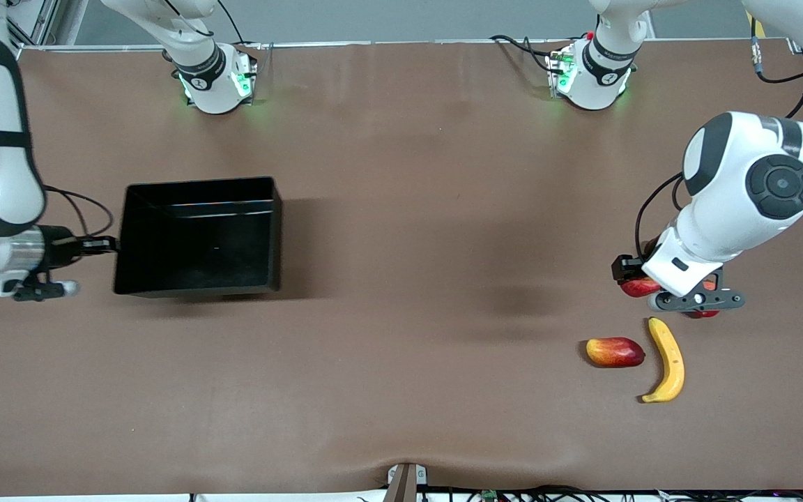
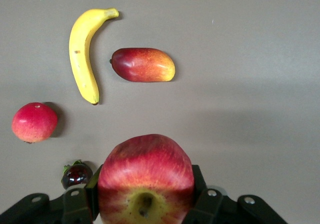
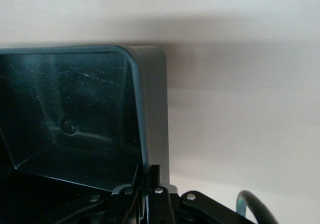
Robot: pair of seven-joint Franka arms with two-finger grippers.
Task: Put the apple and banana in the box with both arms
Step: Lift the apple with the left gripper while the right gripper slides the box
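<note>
My left gripper (image 1: 680, 291) is shut on the apple (image 1: 637, 286), red with a pale yellow stem dimple. In the left wrist view the apple (image 2: 145, 176) fills the space between the fingers (image 2: 204, 203), and seems raised over the table. The banana (image 1: 668, 359) lies on the table nearer to the front camera, also in the left wrist view (image 2: 84, 54). The black box (image 1: 199, 237) stands toward the right arm's end. My right gripper (image 1: 103, 245) is shut on its end wall, seen in the right wrist view (image 3: 151, 129), and the inside of the box looks empty.
A red-and-yellow mango-like fruit (image 1: 615, 352) lies beside the banana. A red-pink round fruit (image 2: 34, 122) and a small dark fruit (image 2: 76, 175) lie under the left arm, the round one partly hidden in the front view (image 1: 701, 314). Brown cloth covers the table.
</note>
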